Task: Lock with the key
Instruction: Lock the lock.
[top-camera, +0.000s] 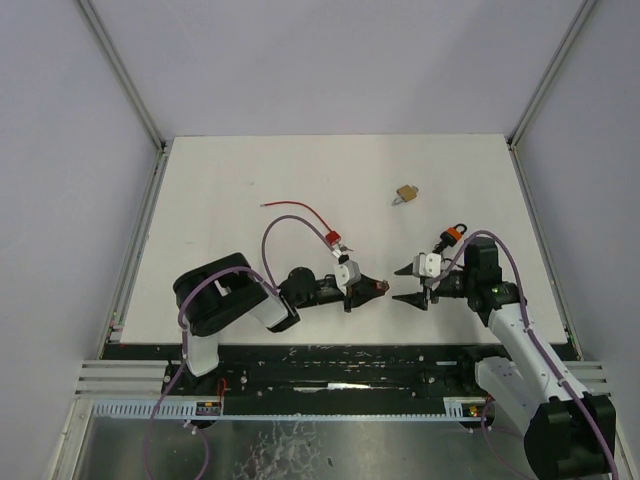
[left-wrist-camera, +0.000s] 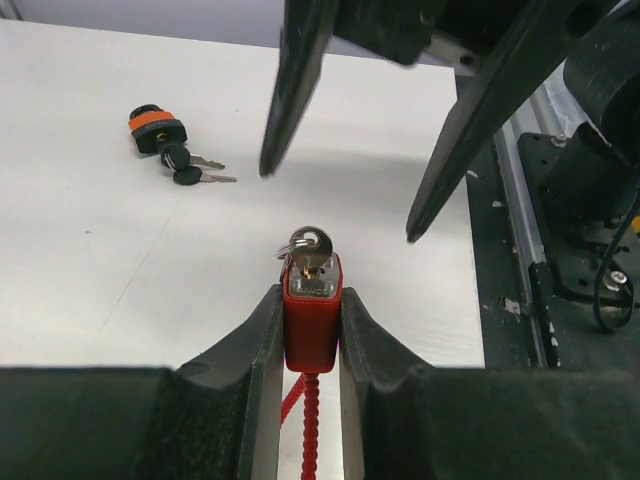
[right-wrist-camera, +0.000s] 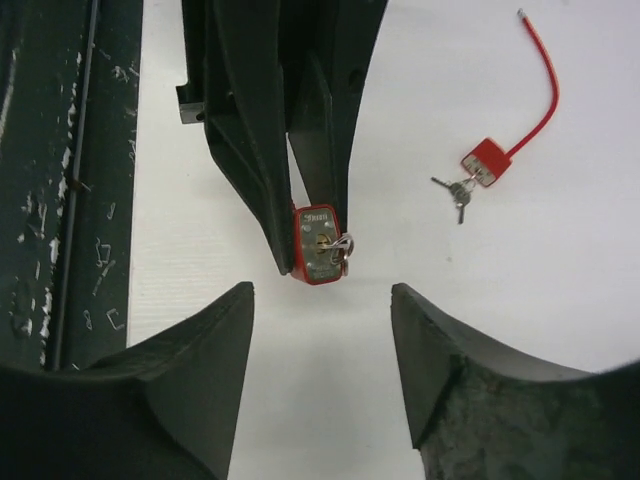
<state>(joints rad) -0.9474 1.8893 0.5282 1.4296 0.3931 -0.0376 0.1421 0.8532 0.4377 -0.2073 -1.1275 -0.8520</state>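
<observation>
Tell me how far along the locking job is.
Done: the red padlock is clamped in the left gripper, with the key seated in it. In hand: the right gripper faces the key, jaws open, touching nothing. Left: whether the key has been turned cannot be told from here; if not, the right gripper must close on it and turn it.
</observation>
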